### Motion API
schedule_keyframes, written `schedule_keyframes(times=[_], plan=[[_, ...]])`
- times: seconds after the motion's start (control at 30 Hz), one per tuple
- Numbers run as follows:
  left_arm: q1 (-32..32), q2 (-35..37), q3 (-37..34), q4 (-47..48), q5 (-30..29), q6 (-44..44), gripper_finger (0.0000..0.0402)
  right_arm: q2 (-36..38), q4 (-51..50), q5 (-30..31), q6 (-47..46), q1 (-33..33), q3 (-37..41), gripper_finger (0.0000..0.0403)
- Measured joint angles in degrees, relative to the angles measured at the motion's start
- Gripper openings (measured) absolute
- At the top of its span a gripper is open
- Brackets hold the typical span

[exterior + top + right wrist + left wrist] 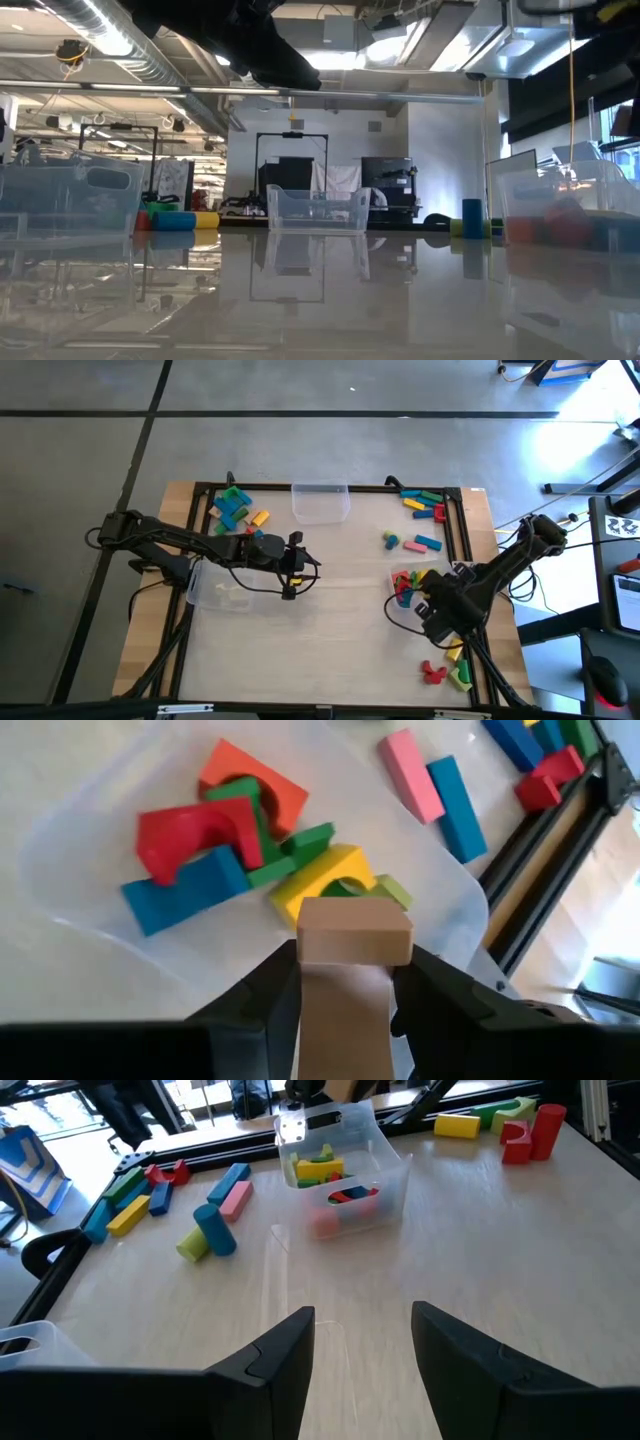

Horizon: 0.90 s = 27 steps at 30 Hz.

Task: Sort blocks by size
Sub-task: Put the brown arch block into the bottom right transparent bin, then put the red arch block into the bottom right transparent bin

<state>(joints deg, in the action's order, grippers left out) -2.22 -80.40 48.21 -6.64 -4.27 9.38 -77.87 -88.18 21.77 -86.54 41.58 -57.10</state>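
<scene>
Coloured blocks lie in groups: at the far left (235, 508), far right (425, 503), mid right (410, 542) and near right (447, 672). More blocks (230, 830) sit inside a clear bin (392, 610) at the right. My right gripper (350, 970) hangs just above this bin, shut on a tan wooden block (355, 932). My left gripper (362, 1330) is held above the bare table left of centre (291, 567); it is open, with nothing between its fingers. My right gripper pinches the tan block by two opposite sides (306, 952) between its two fingers. The fingers slant steeply down from the table's near right side. The block's free end (355, 918) sticks out past the fingertips, lifted clear above the blocks in the bin.
A second clear bin (321, 501) stands at the far middle, a third (215, 585) below my left arm. A black frame (463, 530) runs round the table top. Bare table lies between the two grippers.
</scene>
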Motion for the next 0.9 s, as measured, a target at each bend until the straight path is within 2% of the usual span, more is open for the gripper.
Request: schedule_keyframes(times=[0.57,0.9], plan=[[0.00,0.00,0.00,-0.06,0.00,0.00,0.0164,0.00,3.58,-0.95,-3.34,-0.11,8.88,0.0150],[0.00,0.00,0.00,-0.05,-0.02,-0.21,0.0164,0.00,3.81,-4.08,-3.23,-0.11,8.95,0.0244]])
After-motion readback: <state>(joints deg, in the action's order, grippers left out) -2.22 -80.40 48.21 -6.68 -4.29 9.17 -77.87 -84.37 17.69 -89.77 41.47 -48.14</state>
